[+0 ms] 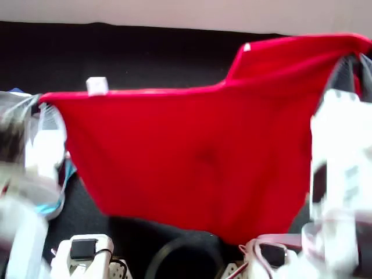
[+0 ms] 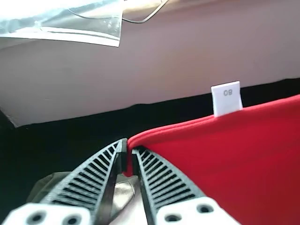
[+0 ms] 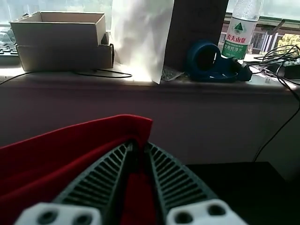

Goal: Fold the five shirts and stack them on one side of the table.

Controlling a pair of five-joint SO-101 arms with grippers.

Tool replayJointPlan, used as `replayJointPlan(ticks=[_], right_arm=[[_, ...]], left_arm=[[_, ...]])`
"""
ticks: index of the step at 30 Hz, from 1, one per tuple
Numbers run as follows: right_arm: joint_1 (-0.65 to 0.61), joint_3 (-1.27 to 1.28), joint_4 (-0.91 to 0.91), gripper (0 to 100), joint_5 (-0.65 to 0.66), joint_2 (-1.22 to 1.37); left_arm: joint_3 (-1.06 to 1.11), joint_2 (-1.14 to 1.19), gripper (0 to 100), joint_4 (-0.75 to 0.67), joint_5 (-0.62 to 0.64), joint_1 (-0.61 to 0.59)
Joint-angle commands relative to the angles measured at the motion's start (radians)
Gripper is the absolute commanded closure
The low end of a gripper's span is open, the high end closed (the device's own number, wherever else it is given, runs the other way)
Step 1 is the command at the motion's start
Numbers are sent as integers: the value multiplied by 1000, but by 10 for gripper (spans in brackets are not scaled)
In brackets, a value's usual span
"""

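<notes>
At the left edge of the high view, my left hand (image 2: 127,143) is pinched together on the hem of the red shirt (image 1: 197,151). In the left wrist view the red edge sits right at my fingertips (image 2: 140,157). Just below that arm a bit of pale blue cloth (image 1: 65,177) peeks out. Close by along the upper hem, a white size tag (image 1: 97,85) sticks up.

The shirt hangs spread across the middle of the frame, above the black desk (image 1: 128,52), and hides most of it. Under its lower edge, at bottom centre, shows a faint greyish ring.

At the upper right the cloth rises to my right hand (image 3: 139,145), which is clamped on a folded corner of it. That arm stands in front of the shirt's right edge.

Behind the left hand a clear plastic sheet (image 2: 61,23) lies against the pale wall (image 2: 164,61). Beyond the right hand a ledge carries cardboard boxes (image 3: 58,40), a white paper sheet (image 3: 140,37), a blue ring-shaped thing (image 3: 208,61) and a water bottle (image 3: 241,28).
</notes>
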Motion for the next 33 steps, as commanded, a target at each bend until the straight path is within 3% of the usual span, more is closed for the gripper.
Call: replayJointPlan(ticks=[1,6,11,20,33], right_arm=[[4,185,-148,992,-3,74],[5,378,-409,992,41,191],[4,338,-518,992,91,366],[4,27,-513,992,115,677],[4,28,-269,992,112,1041]], left_arm=[[2,174,991,-55,5,65],[-10,429,991,-198,0,97],[-38,602,991,-285,0,99],[-163,753,991,-284,0,97],[-166,1136,991,-282,0,102]])
